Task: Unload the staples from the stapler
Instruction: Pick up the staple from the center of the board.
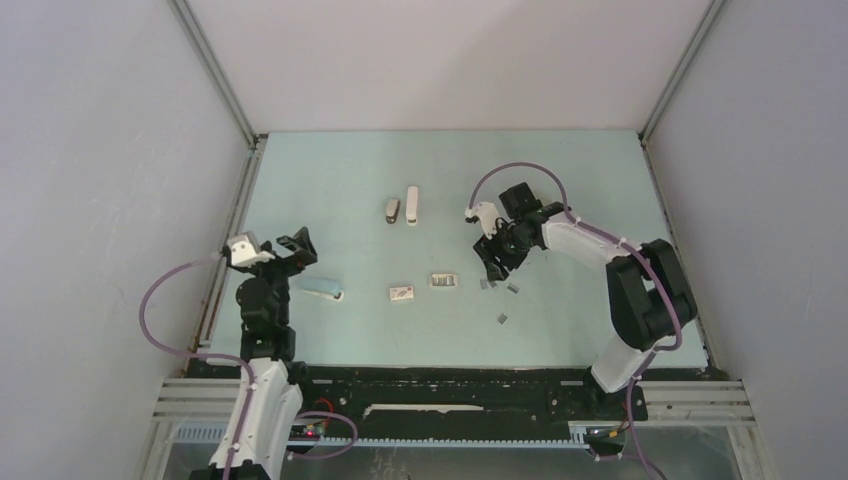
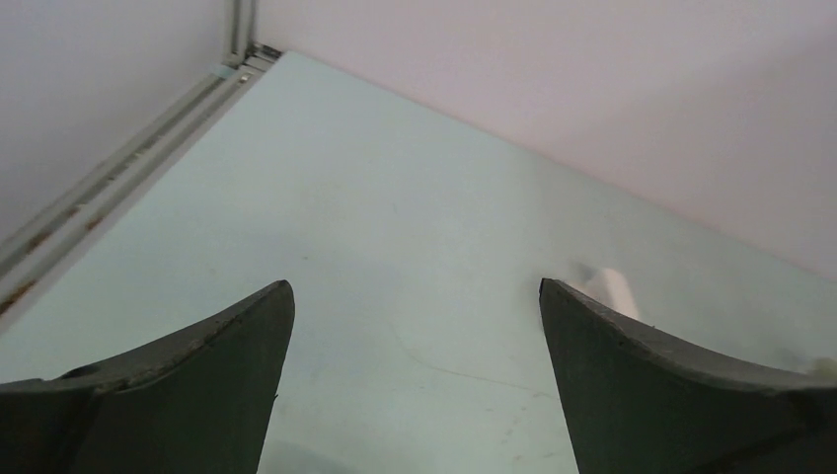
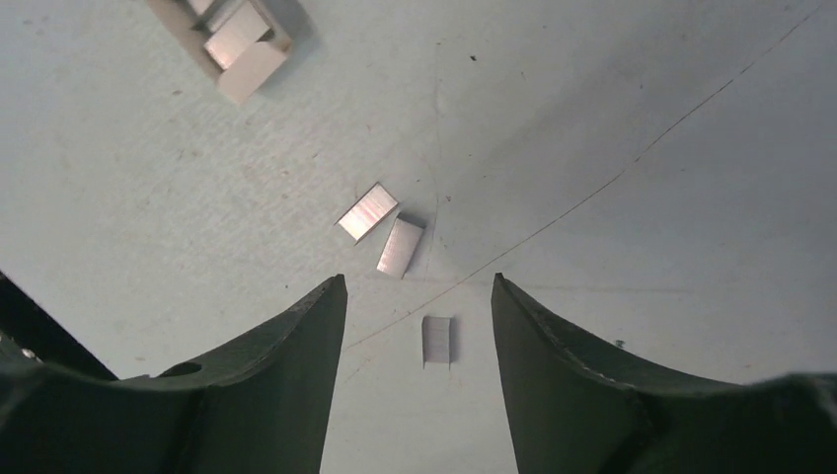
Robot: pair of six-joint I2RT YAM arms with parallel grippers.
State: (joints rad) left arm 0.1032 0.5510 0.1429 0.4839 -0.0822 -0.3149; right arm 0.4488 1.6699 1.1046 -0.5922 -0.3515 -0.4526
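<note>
Wide, empty right tool (image 3: 417, 281) directly over loose staples (image 3: 400, 247) on surface (image 3: 642, 99), nearest strip between tips, long axis along fingers. Unloaded stapler (image 1: 393, 208) well left, lengthwise away from bases. Wide, empty left tool (image 1: 298, 250) farther off.

staples (image 3: 400, 247) on table (image 1: 340, 170), stapler (image 1: 392, 208) behind boxes (image 1: 403, 293)

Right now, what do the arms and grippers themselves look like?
Left arm and right arm: white links, black joints. A mauve cable loops off each. Gripper fingers are dark, curved and tapering. No markings visible.
</note>
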